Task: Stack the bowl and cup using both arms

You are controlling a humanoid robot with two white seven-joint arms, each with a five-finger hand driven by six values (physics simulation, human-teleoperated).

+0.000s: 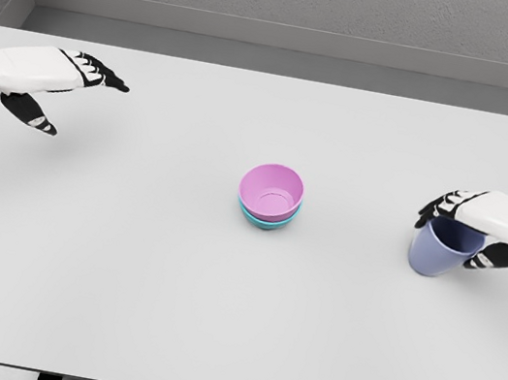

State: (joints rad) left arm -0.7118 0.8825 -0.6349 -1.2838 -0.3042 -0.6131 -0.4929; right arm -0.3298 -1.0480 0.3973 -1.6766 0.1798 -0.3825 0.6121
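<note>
Right hand (469, 228) gripping smooth blue cup (440, 250), left hand (60, 87) spread, pink bowl (271, 191) nested in teal bowl (266, 220)

Table (227, 343) surface bare except centre: pink bowl (271, 191) nested in teal bowl (267, 219), the only standing obstacle mid-table. Right hand (484, 226) with blue cup (443, 248) sits well apart from the stack; open lane between. Left hand (51, 85) at far left, wide clear span toward the bowls

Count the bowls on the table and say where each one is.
2, both mid-table: the pink bowl is nested in the teal bowl, of which only a rim shows. None seem hidden.
</note>
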